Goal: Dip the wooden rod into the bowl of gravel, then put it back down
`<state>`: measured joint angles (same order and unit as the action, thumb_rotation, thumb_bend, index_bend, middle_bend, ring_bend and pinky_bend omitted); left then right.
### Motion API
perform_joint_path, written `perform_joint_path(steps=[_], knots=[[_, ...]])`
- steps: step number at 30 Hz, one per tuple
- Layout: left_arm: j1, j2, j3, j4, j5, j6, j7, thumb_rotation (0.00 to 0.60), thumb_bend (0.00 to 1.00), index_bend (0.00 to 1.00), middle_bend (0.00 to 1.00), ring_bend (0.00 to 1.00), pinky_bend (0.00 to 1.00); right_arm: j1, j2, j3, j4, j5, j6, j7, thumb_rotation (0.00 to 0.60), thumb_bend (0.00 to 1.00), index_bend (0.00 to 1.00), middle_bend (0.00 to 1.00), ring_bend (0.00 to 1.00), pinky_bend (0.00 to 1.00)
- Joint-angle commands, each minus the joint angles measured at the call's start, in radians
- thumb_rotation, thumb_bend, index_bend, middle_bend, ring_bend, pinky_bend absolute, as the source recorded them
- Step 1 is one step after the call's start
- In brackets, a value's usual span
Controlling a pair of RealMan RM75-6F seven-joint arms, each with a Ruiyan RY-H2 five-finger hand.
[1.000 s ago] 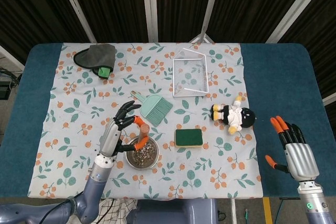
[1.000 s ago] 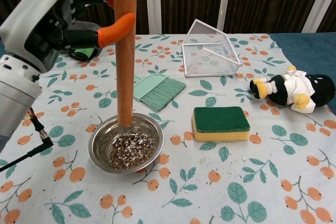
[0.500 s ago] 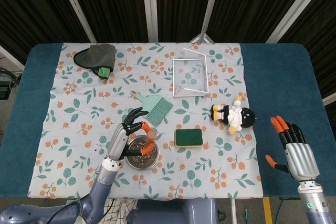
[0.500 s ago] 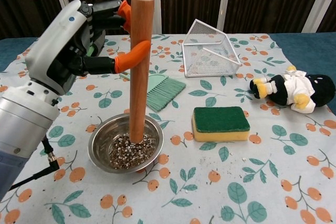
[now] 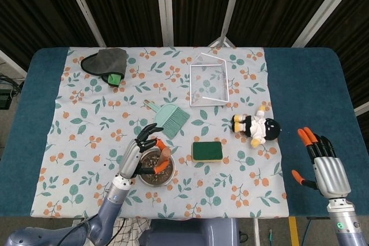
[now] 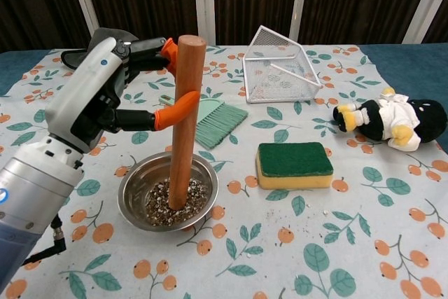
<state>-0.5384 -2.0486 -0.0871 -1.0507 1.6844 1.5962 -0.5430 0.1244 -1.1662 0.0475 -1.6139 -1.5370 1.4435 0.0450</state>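
My left hand (image 6: 105, 99) (image 5: 138, 155) grips the wooden rod (image 6: 183, 120) near its top, thumb and fingers wrapped around it. The rod stands nearly upright with its lower end buried in the gravel of the metal bowl (image 6: 134, 188) (image 5: 154, 170). In the head view the rod (image 5: 163, 152) shows only as a short stub above the bowl. My right hand (image 5: 322, 162) hovers open over the blue table edge at the far right, holding nothing; the chest view does not show it.
A green sponge (image 6: 294, 164) lies right of the bowl, a teal hand brush (image 6: 213, 118) behind it. A wire basket (image 6: 278, 66) lies tipped further back, a plush toy (image 6: 392, 120) at the right, a dark cloth (image 5: 106, 63) at the far left.
My left hand has lowered and shifted slightly right, pushing the rod's tip from the bowl's back rim down into the gravel. The right hand has not moved.
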Motion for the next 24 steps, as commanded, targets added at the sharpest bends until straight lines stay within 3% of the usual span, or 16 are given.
perform_joint_path(steps=[1, 10, 24], knots=[[0.000, -0.007, 0.008, 0.024, 0.004, -0.003, -0.010, 0.600, 0.67, 0.65, 0.71, 0.20, 0.12, 0.000, -0.001, 0.000, -0.001, 0.001, 0.000, -0.002, 0.600, 0.27, 0.00, 0.00, 0.00, 0.00], [-0.035, -0.024, -0.024, 0.038, 0.003, -0.021, -0.007, 0.600, 0.67, 0.65, 0.71, 0.20, 0.12, -0.001, -0.001, 0.002, -0.004, 0.004, 0.001, -0.004, 0.600, 0.27, 0.00, 0.00, 0.00, 0.00], [-0.008, 0.039, 0.005, -0.062, 0.060, 0.075, -0.013, 0.600, 0.67, 0.65, 0.71, 0.20, 0.12, -0.002, 0.000, 0.002, -0.005, 0.004, 0.003, 0.005, 0.600, 0.27, 0.00, 0.00, 0.00, 0.00]])
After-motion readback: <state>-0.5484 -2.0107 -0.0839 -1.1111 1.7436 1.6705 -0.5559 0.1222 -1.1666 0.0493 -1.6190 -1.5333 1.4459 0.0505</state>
